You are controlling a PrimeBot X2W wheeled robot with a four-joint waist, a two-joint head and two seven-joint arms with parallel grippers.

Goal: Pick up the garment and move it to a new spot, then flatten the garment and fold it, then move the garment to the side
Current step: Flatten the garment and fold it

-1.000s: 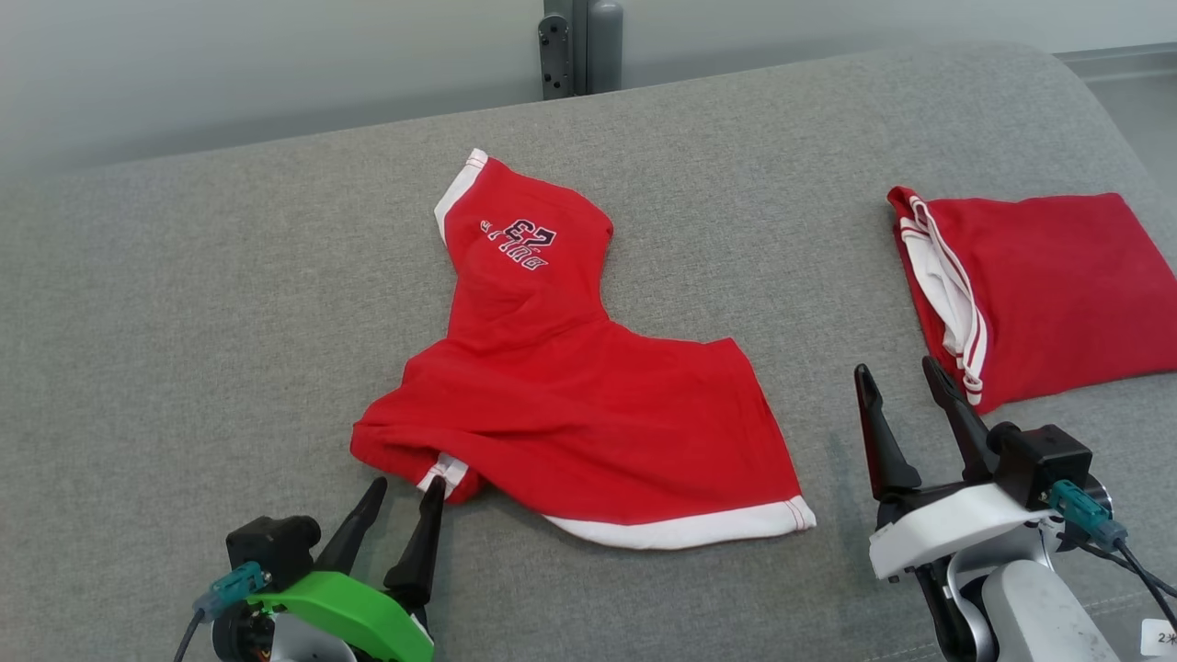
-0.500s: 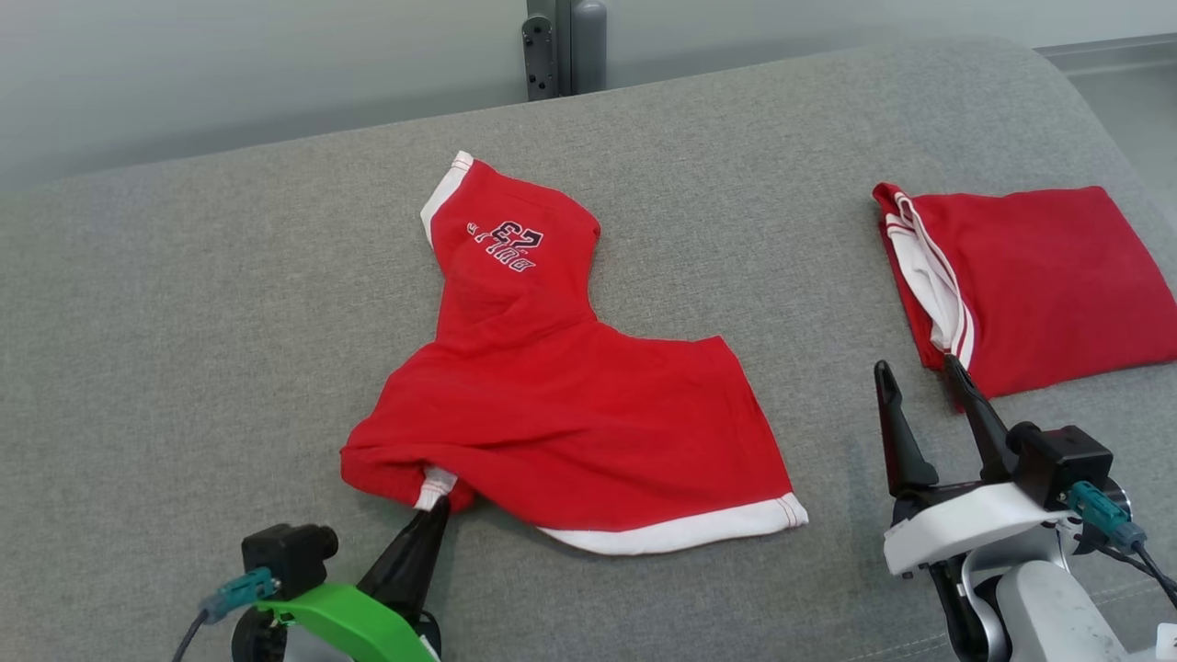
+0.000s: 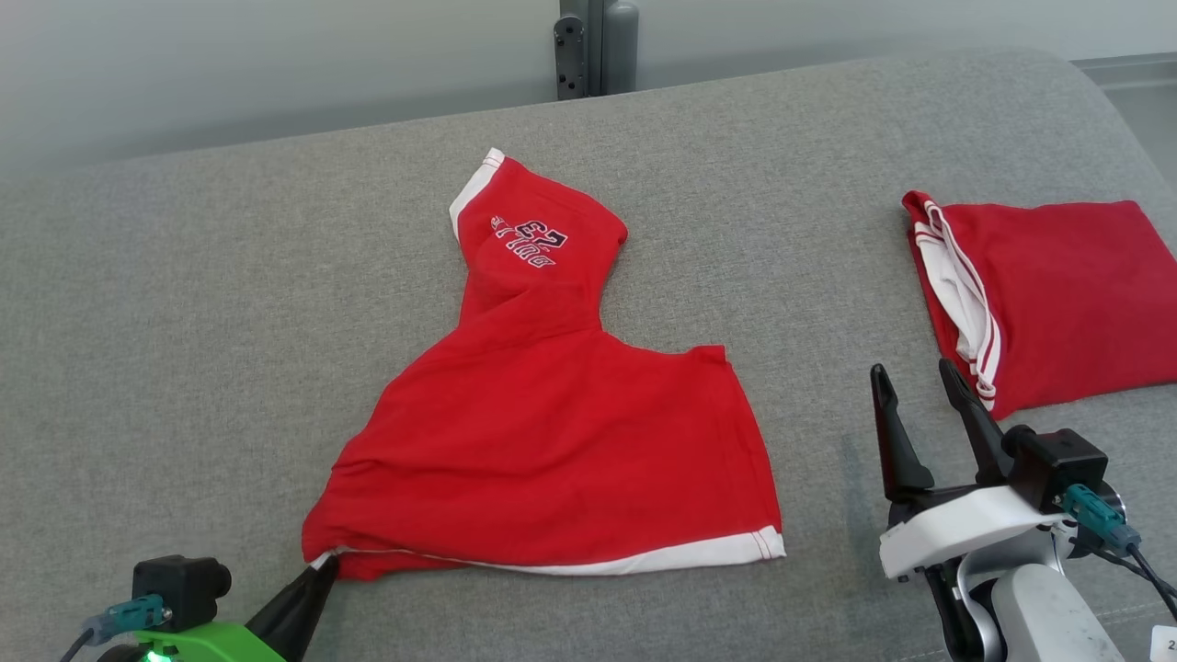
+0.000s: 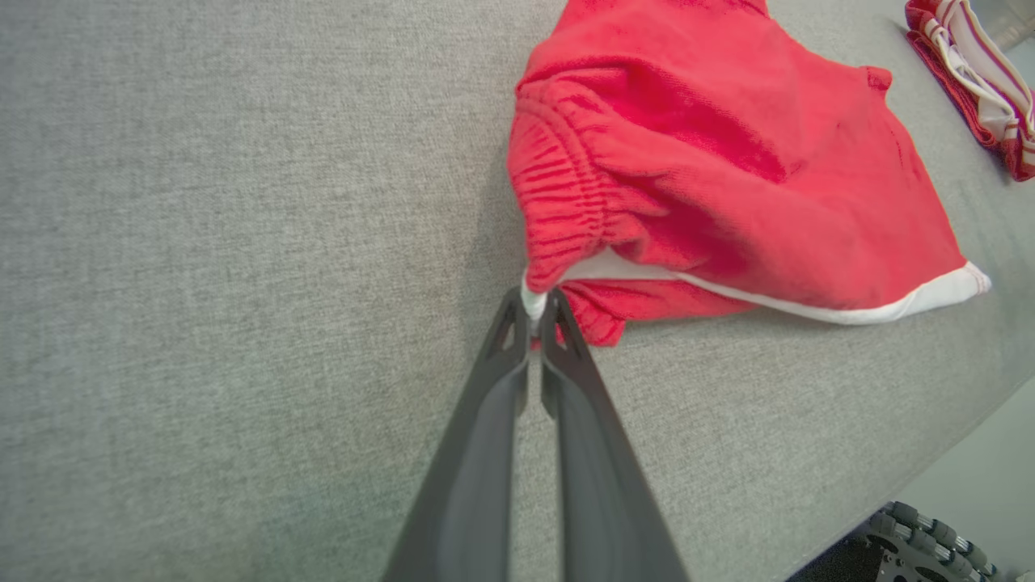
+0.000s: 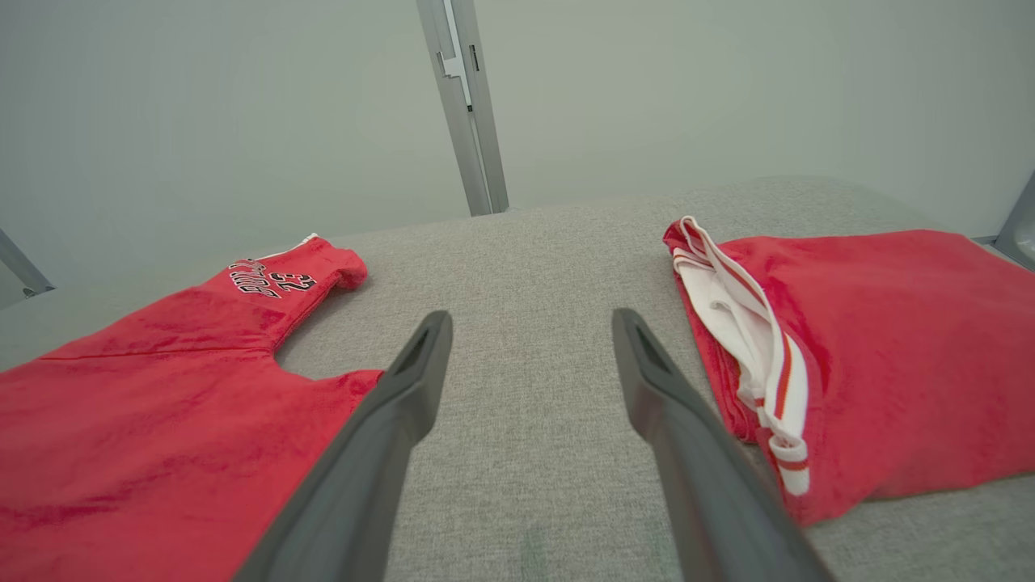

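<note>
A pair of red shorts (image 3: 552, 432) with white trim and a number print lies spread on the grey cushion (image 3: 230, 303). My left gripper (image 3: 317, 575) is shut on the shorts' white-edged near-left corner, low at the front left. In the left wrist view the fingertips of this gripper (image 4: 532, 311) pinch the white hem beside the gathered waistband of the shorts (image 4: 711, 178). My right gripper (image 3: 919, 405) stands open above bare cushion, right of the shorts, holding nothing. The right wrist view shows its gripper (image 5: 530, 327) open between the shorts (image 5: 162, 380) and another garment.
A second red garment (image 3: 1057, 294), folded with white striped trim, lies at the cushion's right end, close to my right gripper; it is the folded garment (image 5: 849, 356) in the right wrist view. A grey post (image 3: 598, 46) stands behind the cushion. The cushion's front edge drops off nearby.
My left gripper closed on the shorts' near-left corner and pulled it toward the front left, drawing the folded-under part out flatter. The head camera shifted slightly. The right gripper stayed open.
</note>
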